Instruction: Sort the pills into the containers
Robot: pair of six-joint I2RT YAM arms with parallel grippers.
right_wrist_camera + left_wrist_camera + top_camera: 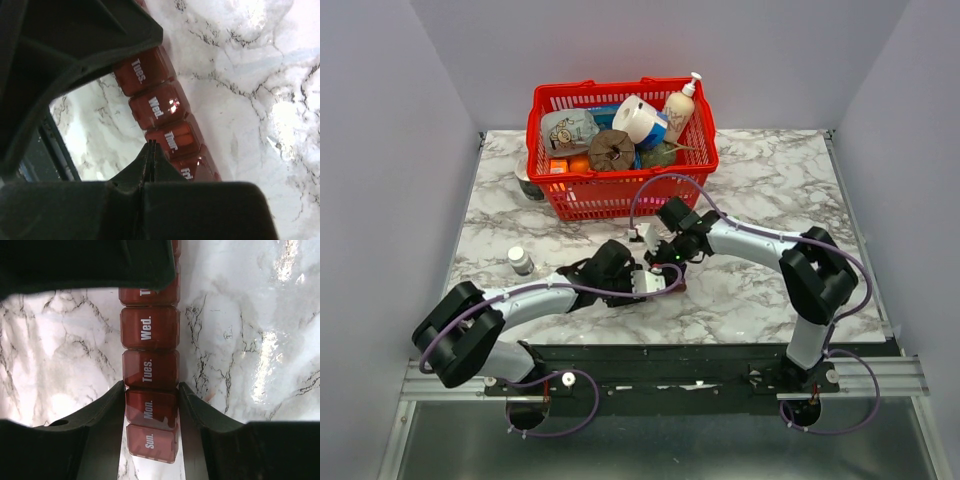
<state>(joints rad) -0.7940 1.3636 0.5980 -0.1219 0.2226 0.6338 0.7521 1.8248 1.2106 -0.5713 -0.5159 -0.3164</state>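
The marble-patterned table [760,200] carries everything. At its back stands a red mesh basket [610,195] packed with groceries, among them a cream pump bottle [682,105]. No writing on them can be read from above. In front of the basket, near the middle of the table, the two arms meet. The left gripper [655,280] and the right gripper [662,260] are almost touching there. Well to the left, a small white bottle [520,260] stands alone.

The pill organizer [150,330] lies flat on the table under the two grippers, which hide most of it in the top view. It is a dark red strip of square compartments. White lettering gives the days: "Sun.", "Mon.", "Tues." and "Wed." in the left wrist view, and "Tues.", "Wed.", "Thur." and "Fri" in the right wrist view. In the left wrist view its long axis runs straight away from the camera. "Sun." is at the near end and the later days run towards the right arm. The words lie sideways, along the strip.

The left fingers [112,410] are opening across the strip's width. They are on both long sides at the "Mon." compartment. The right fingers [150,157] are pressed fully together with nothing between them. Their tip sits at the edge of the "Thur." compartment. I cannot tell whether any compartment holds pills.
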